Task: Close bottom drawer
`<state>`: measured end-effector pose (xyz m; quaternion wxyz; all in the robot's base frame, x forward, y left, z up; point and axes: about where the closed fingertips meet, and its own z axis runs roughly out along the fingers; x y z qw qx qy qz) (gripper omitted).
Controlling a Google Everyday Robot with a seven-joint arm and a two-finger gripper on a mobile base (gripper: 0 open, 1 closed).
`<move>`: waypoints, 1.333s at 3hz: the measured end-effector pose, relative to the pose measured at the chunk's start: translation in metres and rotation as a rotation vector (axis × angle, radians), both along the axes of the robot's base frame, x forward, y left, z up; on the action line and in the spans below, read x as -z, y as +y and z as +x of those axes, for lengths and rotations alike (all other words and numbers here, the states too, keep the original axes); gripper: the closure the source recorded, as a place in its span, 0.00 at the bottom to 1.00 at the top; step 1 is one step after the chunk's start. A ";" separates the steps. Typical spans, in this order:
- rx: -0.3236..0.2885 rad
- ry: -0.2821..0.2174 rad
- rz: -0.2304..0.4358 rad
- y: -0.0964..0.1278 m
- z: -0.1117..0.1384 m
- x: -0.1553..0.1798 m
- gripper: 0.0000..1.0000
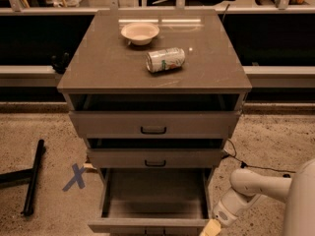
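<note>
Claw point(210, 228) by front corner of pulled-out bottom drawer point(155, 200)

Test lab: blue floor cross point(75, 177), tool point(209, 228) beside bottom drawer point(155, 203).

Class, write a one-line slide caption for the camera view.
Open bottom drawer with the gripper beside its front corner; bowl and tipped can on the cabinet top.

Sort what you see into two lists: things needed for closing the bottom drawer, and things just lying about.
Needed:
bottom drawer, pulled open
gripper, low beside the drawer's front corner

Lying about:
bowl and tipped can on the cabinet top
black bar and blue X on the floor
</note>
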<state>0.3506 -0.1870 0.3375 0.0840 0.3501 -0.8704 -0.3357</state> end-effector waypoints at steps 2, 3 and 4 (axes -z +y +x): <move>0.028 0.070 0.008 0.002 -0.006 0.053 0.41; 0.023 0.063 -0.057 0.010 -0.009 0.076 0.65; 0.065 0.009 -0.167 0.013 -0.002 0.122 0.97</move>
